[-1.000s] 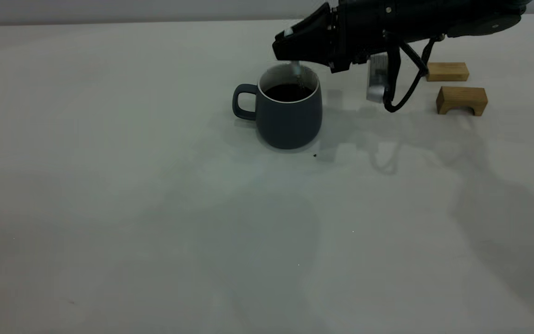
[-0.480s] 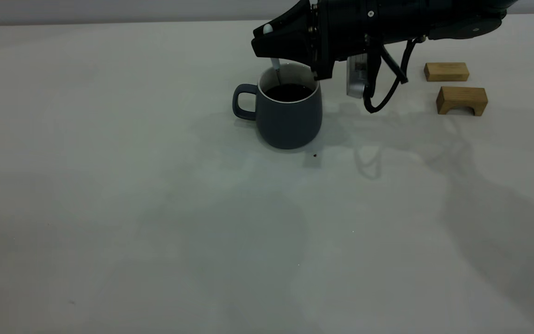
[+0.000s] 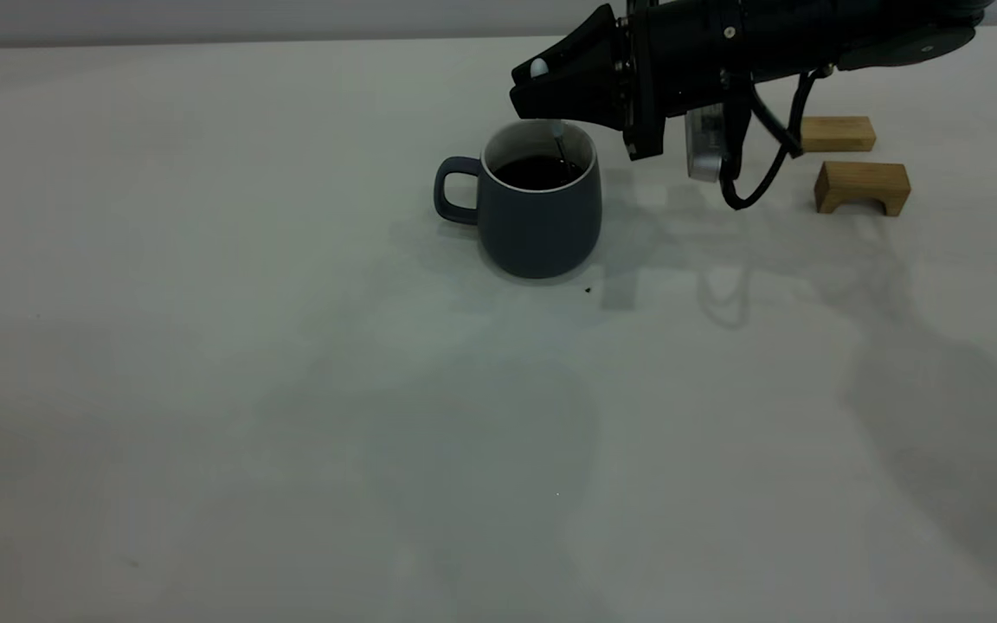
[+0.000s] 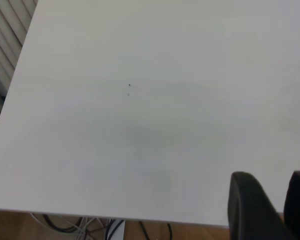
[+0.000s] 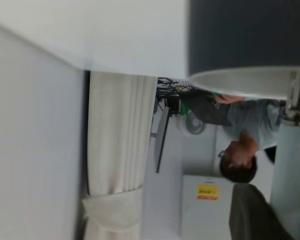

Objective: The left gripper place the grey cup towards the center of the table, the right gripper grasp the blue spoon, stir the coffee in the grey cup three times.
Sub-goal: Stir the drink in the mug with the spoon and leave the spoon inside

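Observation:
The grey cup [image 3: 540,216] stands upright on the table [image 3: 291,389], a little behind its middle, handle to the left, with dark coffee [image 3: 537,171] inside. My right gripper [image 3: 530,90] hovers just above the cup's rim, shut on the blue spoon [image 3: 556,132]. The spoon's pale handle tip pokes out above the fingers and its neck dips into the coffee. In the right wrist view the pale handle [image 5: 290,170] sits against one dark finger [image 5: 250,212], under the cup's white rim [image 5: 240,82]. My left gripper [image 4: 270,176] is parked over the bare table near its edge, open and holding nothing.
Two small wooden blocks [image 3: 836,133] [image 3: 862,186] lie at the back right, beside the right arm. A tiny dark speck [image 3: 588,290] lies by the cup's base. A person [image 5: 240,160] shows beyond the table in the right wrist view.
My right gripper swung left across the cup and then back to the right, carrying the spoon through the coffee. The cup has stayed in place.

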You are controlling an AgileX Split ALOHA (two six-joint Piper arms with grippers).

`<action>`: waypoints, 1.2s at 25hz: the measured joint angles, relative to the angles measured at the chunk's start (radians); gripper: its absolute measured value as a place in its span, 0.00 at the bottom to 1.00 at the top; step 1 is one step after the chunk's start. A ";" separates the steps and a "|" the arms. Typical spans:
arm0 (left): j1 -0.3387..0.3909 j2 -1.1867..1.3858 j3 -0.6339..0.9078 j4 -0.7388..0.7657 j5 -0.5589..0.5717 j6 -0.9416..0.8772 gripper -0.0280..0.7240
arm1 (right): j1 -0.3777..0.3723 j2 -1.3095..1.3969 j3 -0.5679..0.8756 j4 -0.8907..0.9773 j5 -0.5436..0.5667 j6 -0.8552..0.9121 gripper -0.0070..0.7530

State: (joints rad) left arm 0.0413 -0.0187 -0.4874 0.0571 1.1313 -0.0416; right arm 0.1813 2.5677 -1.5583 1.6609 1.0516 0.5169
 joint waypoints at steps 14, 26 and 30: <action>0.000 0.000 0.000 0.000 0.000 0.001 0.36 | 0.082 0.000 -0.008 0.097 -0.037 -0.093 0.19; 0.000 0.000 0.000 0.000 0.000 0.001 0.36 | 0.008 0.000 -0.010 0.010 0.026 -0.020 0.19; 0.000 0.000 0.000 0.000 0.000 0.001 0.36 | 0.009 0.000 -0.010 -0.035 0.053 0.140 0.19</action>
State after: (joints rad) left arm 0.0413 -0.0187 -0.4874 0.0571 1.1313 -0.0406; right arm 0.1906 2.5682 -1.5678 1.6262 1.1047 0.6572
